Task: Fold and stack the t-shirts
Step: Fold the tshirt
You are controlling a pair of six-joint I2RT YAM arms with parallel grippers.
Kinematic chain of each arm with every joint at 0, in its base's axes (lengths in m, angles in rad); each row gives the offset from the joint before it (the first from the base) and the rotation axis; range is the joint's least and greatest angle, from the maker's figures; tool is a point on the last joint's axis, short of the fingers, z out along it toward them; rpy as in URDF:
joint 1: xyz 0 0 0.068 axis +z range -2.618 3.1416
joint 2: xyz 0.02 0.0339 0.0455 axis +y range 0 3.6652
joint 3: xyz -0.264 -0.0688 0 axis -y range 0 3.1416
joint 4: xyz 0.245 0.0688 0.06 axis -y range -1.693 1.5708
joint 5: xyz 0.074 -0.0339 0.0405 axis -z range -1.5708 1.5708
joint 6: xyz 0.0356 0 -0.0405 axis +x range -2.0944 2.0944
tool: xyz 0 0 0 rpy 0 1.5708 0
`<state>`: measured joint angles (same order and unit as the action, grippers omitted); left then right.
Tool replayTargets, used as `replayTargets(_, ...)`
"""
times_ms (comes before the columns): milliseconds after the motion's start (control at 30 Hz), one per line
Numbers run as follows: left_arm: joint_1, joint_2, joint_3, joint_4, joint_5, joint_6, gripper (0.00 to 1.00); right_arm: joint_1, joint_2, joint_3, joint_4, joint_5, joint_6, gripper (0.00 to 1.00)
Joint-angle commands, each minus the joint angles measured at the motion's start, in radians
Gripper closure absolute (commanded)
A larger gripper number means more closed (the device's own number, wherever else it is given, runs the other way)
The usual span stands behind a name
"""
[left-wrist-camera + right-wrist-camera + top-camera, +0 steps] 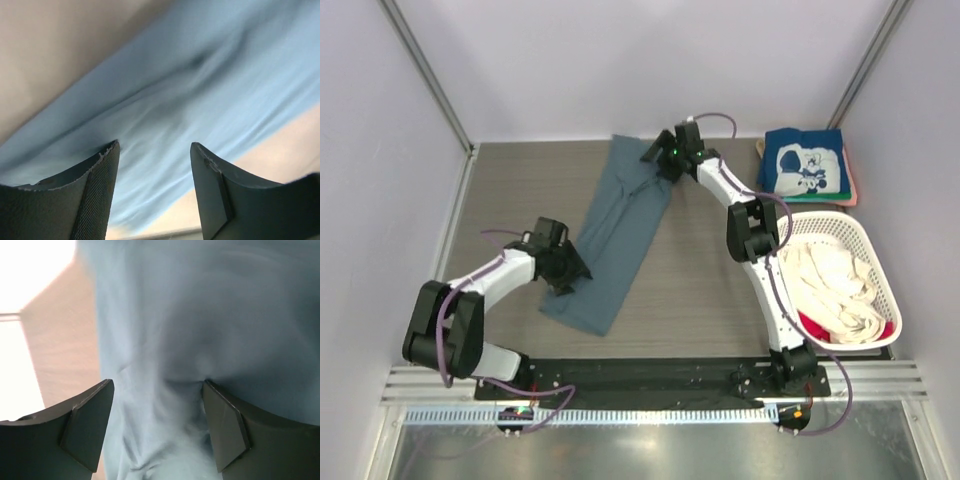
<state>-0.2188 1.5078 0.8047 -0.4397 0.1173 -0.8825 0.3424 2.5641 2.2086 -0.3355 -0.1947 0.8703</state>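
A slate-blue t-shirt (620, 232) lies as a long narrow strip across the table, running from the far middle to the near left. My left gripper (567, 272) is open, low over the strip's near left edge; the cloth crosses the left wrist view (165, 120) diagonally. My right gripper (660, 160) is open over the strip's far end, its jaws spread either side of wrinkled cloth (170, 370). A navy t-shirt with white cartoon print (804, 163) lies folded on top of a stack at the far right, with green and pink edges under it.
A white plastic lattice basket (868, 240) stands at the right, holding cream cloth (825, 285) and a bit of red (817, 326). White walls close in the table on three sides. The arm bases sit on a black plate (660, 375) at the near edge.
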Motion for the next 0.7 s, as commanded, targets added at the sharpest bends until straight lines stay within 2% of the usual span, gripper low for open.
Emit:
replayTargets(0, -0.188, -0.168, -0.143, -0.074, 0.013, -0.220, 0.40, -0.009, 0.300, 0.371, -0.195, -0.015, -0.102, 0.21)
replayTargets(33, -0.253, -0.273, -0.185, -0.079, 0.010, -0.263, 0.40, -0.011, 0.332, 0.481, -0.171, -0.031, -0.105, 0.19)
replayTargets(67, -0.316, -0.317, -0.193, -0.085, 0.007, -0.354, 0.40, -0.016, 0.346, 0.476, -0.066, -0.049, -0.103, 0.18)
replayTargets(100, -0.450, -0.369, -0.193, -0.096, -0.002, -0.398, 0.40, -0.019, 0.338, 0.438, 0.010, -0.087, -0.088, 0.18)
replayTargets(133, -0.512, -0.414, -0.185, -0.123, -0.060, -0.430, 0.39, -0.020, 0.294, 0.319, 0.095, -0.109, -0.088, 0.17)
replayTargets(167, -0.568, -0.490, -0.142, -0.151, -0.100, -0.476, 0.39, -0.022, 0.275, 0.269, 0.247, -0.124, -0.090, 0.17)
replayTargets(200, -0.659, -0.520, -0.116, -0.181, -0.164, -0.483, 0.37, -0.020, 0.263, 0.246, 0.288, -0.155, -0.103, 0.16)
replayTargets(267, -0.701, -0.557, -0.022, -0.272, -0.264, -0.431, 0.35, -0.020, 0.269, 0.282, 0.311, -0.193, -0.111, 0.16)
replayTargets(333, -0.702, -0.545, 0.054, -0.359, -0.333, -0.334, 0.31, -0.020, 0.262, 0.304, 0.329, -0.265, -0.117, 0.16)
replayTargets(367, -0.700, -0.511, 0.124, -0.391, -0.429, -0.291, 0.30, -0.020, 0.233, 0.301, 0.378, -0.285, -0.117, 0.15)
replayTargets(467, -0.676, -0.434, 0.226, -0.436, -0.519, -0.080, 0.24, -0.016, 0.136, 0.270, 0.386, -0.334, -0.143, 0.13)
replayTargets(567, -0.564, -0.338, 0.339, -0.413, -0.538, 0.071, 0.24, -0.010, 0.024, 0.150, 0.354, -0.322, -0.172, 0.11)
replayTargets(667, -0.322, -0.273, 0.381, -0.282, -0.392, 0.160, 0.26, 0.007, -0.154, -0.054, 0.276, -0.241, -0.235, 0.09)
